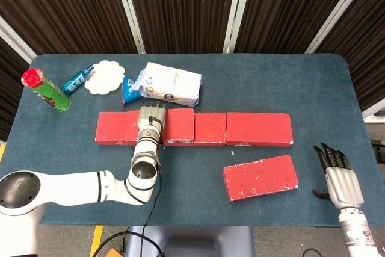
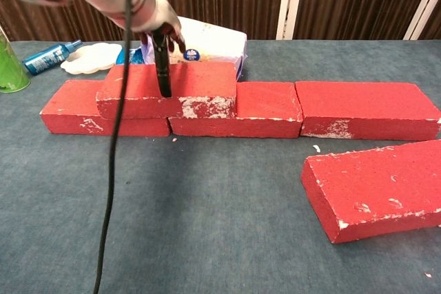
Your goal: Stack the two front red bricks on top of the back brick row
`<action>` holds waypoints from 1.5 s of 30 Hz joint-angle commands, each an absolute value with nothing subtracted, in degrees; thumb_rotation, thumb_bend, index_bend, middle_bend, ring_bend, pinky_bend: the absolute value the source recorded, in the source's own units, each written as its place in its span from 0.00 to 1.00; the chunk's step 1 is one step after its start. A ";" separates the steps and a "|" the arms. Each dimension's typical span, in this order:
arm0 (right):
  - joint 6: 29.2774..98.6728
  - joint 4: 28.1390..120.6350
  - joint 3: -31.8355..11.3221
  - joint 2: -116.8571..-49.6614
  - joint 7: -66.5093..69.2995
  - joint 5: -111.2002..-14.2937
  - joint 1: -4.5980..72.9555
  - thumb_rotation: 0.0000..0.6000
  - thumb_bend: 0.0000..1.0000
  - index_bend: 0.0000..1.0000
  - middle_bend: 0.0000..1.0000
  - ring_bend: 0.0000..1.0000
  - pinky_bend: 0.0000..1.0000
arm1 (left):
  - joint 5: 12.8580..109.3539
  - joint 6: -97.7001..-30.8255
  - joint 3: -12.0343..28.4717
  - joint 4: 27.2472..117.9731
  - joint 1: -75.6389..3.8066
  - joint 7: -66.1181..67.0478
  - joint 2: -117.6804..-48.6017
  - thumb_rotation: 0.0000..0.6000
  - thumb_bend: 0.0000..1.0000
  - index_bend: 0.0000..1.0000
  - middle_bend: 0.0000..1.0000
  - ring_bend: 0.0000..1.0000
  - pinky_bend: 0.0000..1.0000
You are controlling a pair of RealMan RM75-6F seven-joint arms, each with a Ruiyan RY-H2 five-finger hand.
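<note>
Chest view, left robot hand releasing stacked brick, right robot hand open, package print unreadable

Head view high, looking down, chest view low, close, both sharing brick row

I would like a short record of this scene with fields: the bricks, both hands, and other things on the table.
back row: three red bricks end to end across the table
stacked brick: one brick lies on the row's left part
front brick: loose brick on the table, right front, not yet stacked
left hand: left hand over the stacked brick, fingers at its far edge; letting go
right hand: right hand open, over the table's right side, holds nothing
others: green can, blue bottle, white plate, white packet
</note>
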State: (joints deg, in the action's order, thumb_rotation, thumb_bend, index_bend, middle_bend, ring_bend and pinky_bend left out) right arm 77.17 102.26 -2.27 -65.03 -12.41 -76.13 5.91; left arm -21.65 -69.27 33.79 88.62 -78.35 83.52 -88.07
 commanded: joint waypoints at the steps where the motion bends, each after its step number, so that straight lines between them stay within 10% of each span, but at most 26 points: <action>1: 77.09 102.23 -2.10 -64.94 -12.32 -76.31 5.87 1.00 0.00 0.15 0.06 0.00 0.00 | -12.47 -72.96 34.08 102.09 -74.35 77.84 -79.96 1.00 0.07 0.00 0.00 0.00 0.03; 10: 77.38 102.81 -1.58 -64.94 -12.77 -77.10 5.65 1.00 0.00 0.15 0.06 0.00 0.00 | 23.51 -71.16 24.67 127.79 -49.02 54.87 -57.68 1.00 0.19 0.00 0.00 0.00 0.02; 20: 77.14 102.85 -1.23 -65.78 -14.29 -77.25 5.80 1.00 0.00 0.15 0.06 0.00 0.00 | 69.12 -75.03 10.17 113.56 -22.06 15.00 -51.95 1.00 0.19 0.00 0.00 0.00 0.01; 31: 75.67 102.93 -0.10 -66.64 -16.96 -77.94 6.41 1.00 0.00 0.15 0.06 0.00 0.00 | 82.20 -89.02 0.90 97.30 -7.81 1.37 -60.41 1.00 0.20 0.00 0.00 0.00 0.01; 45: 57.16 115.74 -1.16 -60.70 -29.39 -68.97 18.85 1.00 0.00 0.11 0.05 0.00 0.00 | 81.66 -87.93 0.86 93.93 -5.62 -0.18 -63.28 1.00 0.20 0.00 0.00 0.00 0.00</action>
